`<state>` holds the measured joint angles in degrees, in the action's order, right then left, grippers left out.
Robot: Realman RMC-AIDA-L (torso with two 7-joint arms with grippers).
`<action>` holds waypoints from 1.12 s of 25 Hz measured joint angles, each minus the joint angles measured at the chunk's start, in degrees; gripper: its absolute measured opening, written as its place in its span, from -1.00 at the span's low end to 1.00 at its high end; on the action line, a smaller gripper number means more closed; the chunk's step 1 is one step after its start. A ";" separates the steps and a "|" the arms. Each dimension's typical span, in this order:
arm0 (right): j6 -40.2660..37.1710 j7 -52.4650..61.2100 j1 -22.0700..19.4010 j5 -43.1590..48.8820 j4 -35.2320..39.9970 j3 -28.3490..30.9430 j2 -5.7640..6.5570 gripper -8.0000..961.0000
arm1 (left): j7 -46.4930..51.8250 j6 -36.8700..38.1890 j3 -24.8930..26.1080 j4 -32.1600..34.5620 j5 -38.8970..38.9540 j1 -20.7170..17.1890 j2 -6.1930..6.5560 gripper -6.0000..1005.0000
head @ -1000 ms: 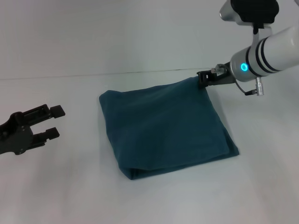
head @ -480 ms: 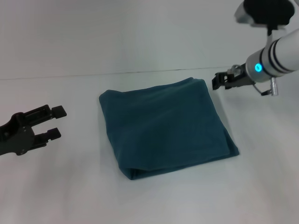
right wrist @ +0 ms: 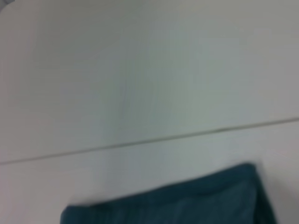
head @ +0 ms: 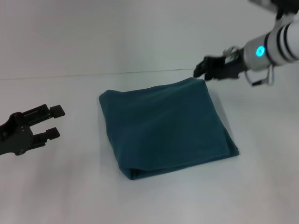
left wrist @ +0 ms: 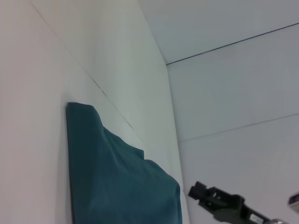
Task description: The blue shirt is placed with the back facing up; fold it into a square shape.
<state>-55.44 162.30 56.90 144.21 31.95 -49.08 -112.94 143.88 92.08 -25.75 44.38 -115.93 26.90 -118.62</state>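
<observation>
As seen from head view, blue shirt (head: 163, 127) lies folded into a rough square at mid table (head: 70, 186), flat, nothing gripping it. Left hand (head: 52, 122) is parked well to the shirt's left, fingers apart, empty. Right hand (head: 202, 71) hovers just above the far right corner; can't tell finger state.

Left wrist view: shirt (left wrist: 112, 182) flat on table, right hand (left wrist: 198, 190) just off its corner.

Right wrist view: shirt edge (right wrist: 187, 200) only; blurred.

Risk: near right corner shows a loose layer; soft knit may spring open if a hand snags it on approach.
</observation>
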 joint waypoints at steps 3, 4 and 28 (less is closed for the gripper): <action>4.92 -0.77 -0.05 0.16 -2.59 -0.74 -2.31 -0.24 | -0.15 -0.25 -0.01 0.00 0.00 0.08 0.04 0.68; 7.17 -0.83 -0.26 0.29 -3.17 -1.16 -3.06 -0.24 | -0.24 -0.29 0.00 0.00 0.00 0.10 0.04 0.68; -15.01 -3.66 -7.74 -7.50 9.35 -1.41 -1.69 -0.25 | 0.04 -0.01 -0.27 -0.09 0.34 -0.10 0.14 0.69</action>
<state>-70.45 158.64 49.16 136.72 41.30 -50.49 -114.62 143.92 92.07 -26.02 44.29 -115.58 26.80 -118.49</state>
